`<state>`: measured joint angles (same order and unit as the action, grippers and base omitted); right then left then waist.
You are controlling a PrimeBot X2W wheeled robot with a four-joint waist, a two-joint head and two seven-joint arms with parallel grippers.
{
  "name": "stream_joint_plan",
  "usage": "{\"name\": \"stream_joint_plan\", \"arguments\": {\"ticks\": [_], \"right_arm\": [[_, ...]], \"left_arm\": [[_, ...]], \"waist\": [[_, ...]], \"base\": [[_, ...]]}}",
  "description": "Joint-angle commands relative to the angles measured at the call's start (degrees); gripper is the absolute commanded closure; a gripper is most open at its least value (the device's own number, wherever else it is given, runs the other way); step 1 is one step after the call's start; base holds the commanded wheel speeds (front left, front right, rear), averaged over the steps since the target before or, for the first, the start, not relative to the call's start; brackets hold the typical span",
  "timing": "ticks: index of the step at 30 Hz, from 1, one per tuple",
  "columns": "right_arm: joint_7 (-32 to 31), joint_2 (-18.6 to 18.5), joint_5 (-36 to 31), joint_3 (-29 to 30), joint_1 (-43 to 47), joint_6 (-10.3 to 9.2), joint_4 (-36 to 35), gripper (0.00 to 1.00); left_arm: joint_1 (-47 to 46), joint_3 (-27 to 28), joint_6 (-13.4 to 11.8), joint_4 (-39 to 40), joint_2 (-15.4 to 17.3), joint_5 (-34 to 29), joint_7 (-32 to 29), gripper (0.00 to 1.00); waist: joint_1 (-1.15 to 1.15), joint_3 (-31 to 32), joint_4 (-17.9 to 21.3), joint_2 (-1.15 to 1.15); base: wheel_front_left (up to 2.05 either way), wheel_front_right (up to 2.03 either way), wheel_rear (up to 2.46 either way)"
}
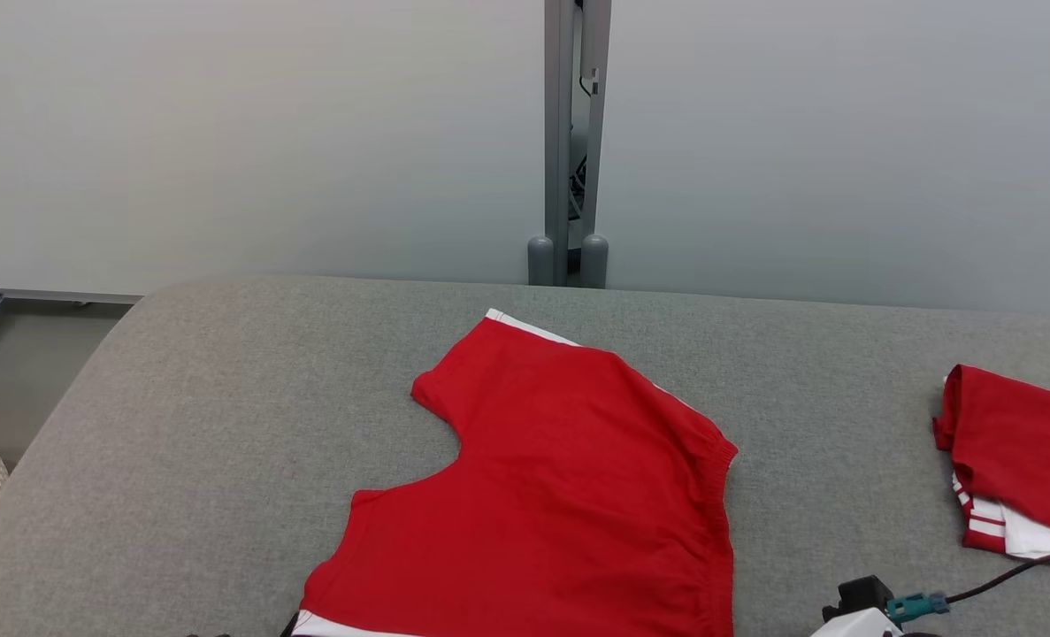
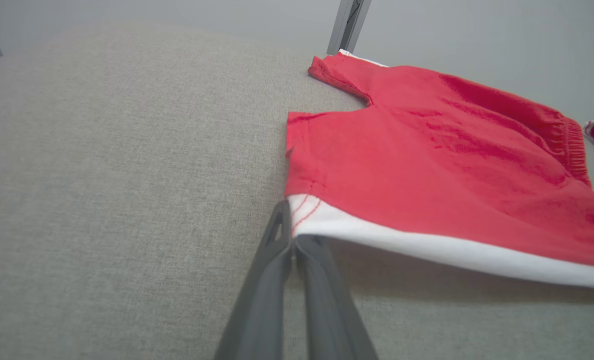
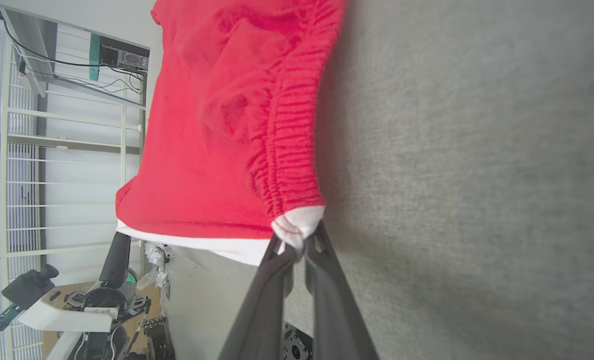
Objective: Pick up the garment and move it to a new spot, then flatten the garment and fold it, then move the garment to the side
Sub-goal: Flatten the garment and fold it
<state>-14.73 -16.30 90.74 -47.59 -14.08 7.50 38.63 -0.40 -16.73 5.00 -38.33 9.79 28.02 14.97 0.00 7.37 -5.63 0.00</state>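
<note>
Starting at the left, the left gripper [image 2: 290, 239] is seen pressed together on the white-hemmed corner of the red garment [image 1: 569, 478], at its near left leg opening. The hem is raised slightly off the grey padded surface [image 1: 180, 425], and a shadow is cast beneath it. The garment, a pair of shorts, is spread across the middle of that surface, with its far leg laid flat and its near edge held up between the two arms. At the near right corner, at the end of the gathered waistband [image 3: 286, 150], a white tuft of cloth is pinched by the right gripper [image 3: 299, 246]. Both near corners appear to be gripped so that the cloth can be kept taut and laid without bunching. Flattening is judged to be in hand, with folding not yet done. Well apart at the right edge, a second red garment [image 1: 1020, 460] is seen lying folded.
</note>
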Motion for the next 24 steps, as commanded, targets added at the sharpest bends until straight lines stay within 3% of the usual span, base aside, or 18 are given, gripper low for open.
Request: {"name": "stream_joint_plan", "arguments": {"ticks": [1, 11, 24], "right_arm": [[-0.4, -1.1, -0.2, -0.2, 0.9, -0.02, -0.2, 1.00], [-2.3, -2.4, -0.5, -1.1, 1.7, -0.02, -3.1, 1.00], [-1.0, -1.2, 0.4, 0.9, -0.7, -0.02, -5.3, 1.00]], "left_arm": [[0.7, 0.9, -0.2, 0.6, 0.8, -0.5, 0.2, 1.00], [3.0, 2.1, -1.0, 3.8, 1.4, -3.3, 0.2, 1.00], [-2.5, 3.7, -0.8, 5.2, 2.9, -6.0, 0.2, 1.00]], "waist": [[0.00, -0.1, -0.1, 0.00], [0.00, -0.2, -0.7, 0.00], [0.00, -0.5, 1.4, 0.00]], "base": [[0.00, 0.00, 0.00], [0.00, 0.00, 0.00], [0.00, 0.00, 0.00]]}}
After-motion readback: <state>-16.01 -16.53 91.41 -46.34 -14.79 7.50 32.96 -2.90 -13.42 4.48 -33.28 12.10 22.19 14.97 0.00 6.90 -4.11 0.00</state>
